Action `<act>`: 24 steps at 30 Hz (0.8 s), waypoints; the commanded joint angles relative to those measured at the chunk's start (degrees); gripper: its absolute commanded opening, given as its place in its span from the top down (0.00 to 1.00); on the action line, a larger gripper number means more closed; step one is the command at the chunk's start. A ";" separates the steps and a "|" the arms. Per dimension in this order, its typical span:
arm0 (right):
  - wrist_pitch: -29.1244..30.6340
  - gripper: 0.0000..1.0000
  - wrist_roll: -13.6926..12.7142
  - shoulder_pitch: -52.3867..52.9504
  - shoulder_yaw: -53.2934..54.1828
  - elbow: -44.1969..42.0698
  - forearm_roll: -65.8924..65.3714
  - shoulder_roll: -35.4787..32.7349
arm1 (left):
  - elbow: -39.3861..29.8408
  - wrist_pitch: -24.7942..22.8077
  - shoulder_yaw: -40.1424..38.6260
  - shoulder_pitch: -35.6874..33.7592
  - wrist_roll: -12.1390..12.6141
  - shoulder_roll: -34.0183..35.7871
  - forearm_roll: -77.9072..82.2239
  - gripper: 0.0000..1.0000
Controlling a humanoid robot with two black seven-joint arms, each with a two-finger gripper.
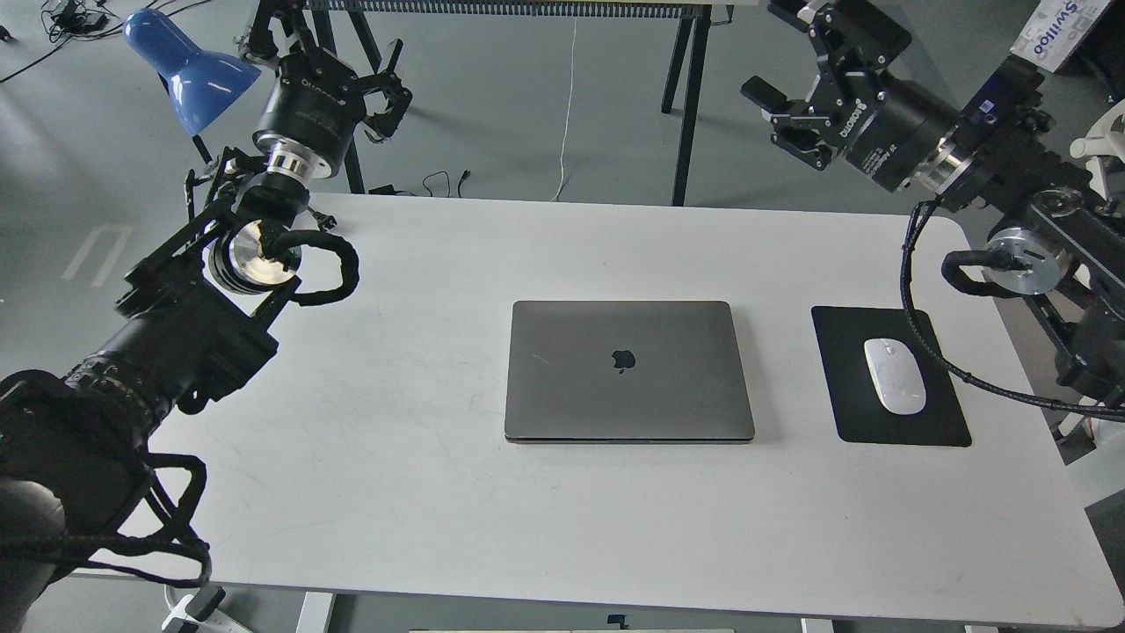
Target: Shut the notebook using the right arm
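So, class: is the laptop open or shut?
Shut. The laptop lies flat on the table, lid down with its logo up; no keys or screen show.

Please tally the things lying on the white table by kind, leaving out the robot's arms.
Laptop, lid shut: 1
Mouse pad, black: 1
Mouse, white, on the pad: 1
Total: 3

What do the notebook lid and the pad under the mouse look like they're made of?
Notebook: probably metal, matte grey finish with a soft sheen and faint scuffs. Mouse pad: dull black and thin, likely fabric or rubber; it reflects nothing. Mouse: glossy white, probably plastic.
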 commanded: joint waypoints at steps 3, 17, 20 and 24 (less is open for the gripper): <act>-1.44 0.00 -1.94 1.71 1.92 -8.07 15.71 0.22 | 0.00 0.00 0.00 0.08 0.09 0.00 -0.05 0.00; -3.30 0.00 -4.93 0.66 2.97 -15.91 37.71 0.31 | 0.00 0.00 -0.08 0.08 -0.09 0.09 -0.14 0.00; -3.12 0.00 -4.93 -1.27 2.88 -15.38 37.71 0.49 | 0.00 0.00 -0.08 0.08 -0.09 0.09 -0.14 0.00; -2.86 0.00 -4.93 -1.63 2.88 -16.09 37.63 0.58 | 0.00 0.00 -0.08 0.08 -0.09 0.09 -0.14 0.00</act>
